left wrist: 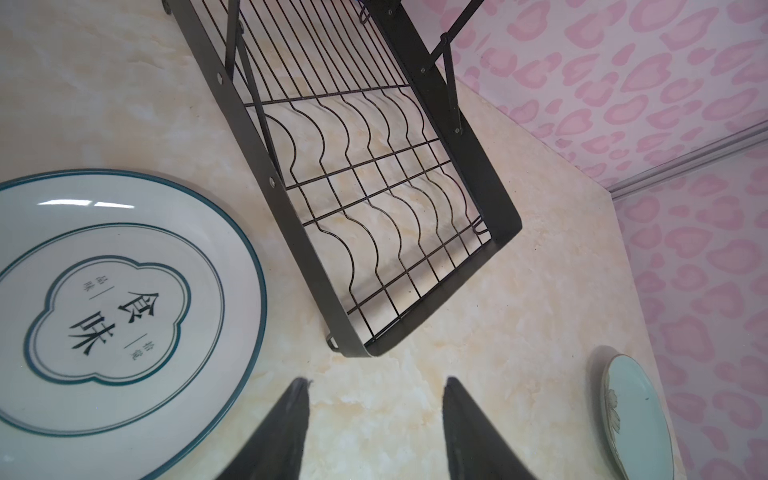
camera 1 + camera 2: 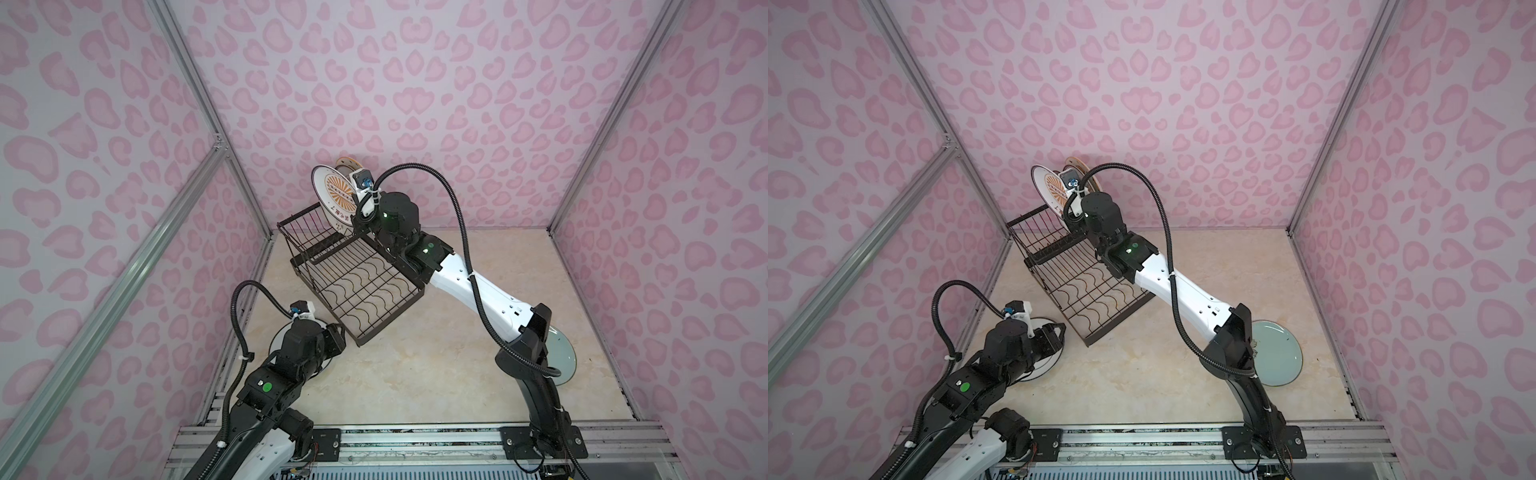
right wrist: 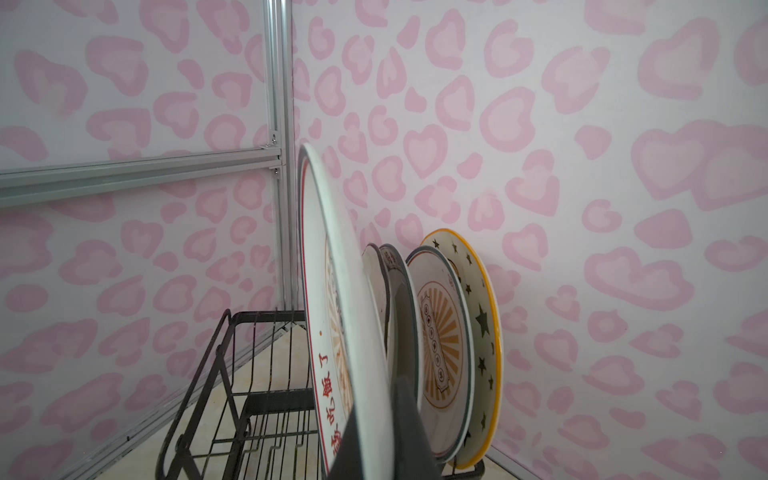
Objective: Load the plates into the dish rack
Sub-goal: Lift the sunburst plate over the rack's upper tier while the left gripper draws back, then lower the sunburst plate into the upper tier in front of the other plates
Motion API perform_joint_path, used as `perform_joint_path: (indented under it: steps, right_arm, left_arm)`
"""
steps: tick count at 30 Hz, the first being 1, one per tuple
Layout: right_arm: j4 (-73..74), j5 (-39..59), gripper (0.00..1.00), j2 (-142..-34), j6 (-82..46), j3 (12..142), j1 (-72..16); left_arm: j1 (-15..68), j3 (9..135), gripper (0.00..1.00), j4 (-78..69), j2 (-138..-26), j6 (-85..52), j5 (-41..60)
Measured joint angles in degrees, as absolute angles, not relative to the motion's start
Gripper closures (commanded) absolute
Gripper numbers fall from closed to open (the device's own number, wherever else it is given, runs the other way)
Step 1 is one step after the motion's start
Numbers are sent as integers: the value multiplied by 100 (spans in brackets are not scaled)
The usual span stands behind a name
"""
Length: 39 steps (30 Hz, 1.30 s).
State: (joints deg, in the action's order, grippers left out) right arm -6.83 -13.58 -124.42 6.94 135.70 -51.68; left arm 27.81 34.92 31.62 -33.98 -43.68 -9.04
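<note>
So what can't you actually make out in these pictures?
- Right gripper: hidden behind the right arm in both top views. Its wrist view shows only dark fingers at the frame edge, clamping the red-lettered plate.
- White plate behind it: face covered by the held plate, right wrist view.
- Teal-rimmed plate: mostly under the left arm in both top views.
- Pale blue-green plate: partly behind the right arm in a top view.

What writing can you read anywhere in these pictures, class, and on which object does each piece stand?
"食味": centre of the round white ceramic plate with a teal rim.
Small characters flanking it: too small to read.
Red characters on the rim of the upright white sunburst plate: too oblique to read surely; last looks like "了".
</note>
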Motion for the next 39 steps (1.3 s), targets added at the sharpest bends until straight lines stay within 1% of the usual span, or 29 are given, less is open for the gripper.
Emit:
perform_joint_path:
  steps: [4, 11, 18, 23, 31, 39]
  right_arm:
    - [-650, -1507, 100, -12835, 821, 13965, -5190]
    - [-104, -1841, 100, -13216, 989, 14138, -5234]
    - [322, -1949, 100, -13729, 1109, 14361, -5262]
    - [563, -1997, 100, -14180, 1149, 14838, -5273]
    - [871, -2104, 100, -14573, 1173, 14969, -5273]
    - [1216, -2161, 100, -14785, 1153, 15034, -5273]
  left_arm:
    - [2781, 3647, 46, 3315, -3444, -4222, -884]
    - [2781, 3739, 45, 3546, -3358, -4066, -972]
    - [2781, 3734, 45, 3717, -3345, -4045, -1061]
    - [2781, 3728, 45, 3756, -3341, -4042, -1079]
    - [2781, 3717, 46, 3767, -3406, -4029, -1155]
    - [2781, 3684, 45, 3765, -3181, -4075, -1203]
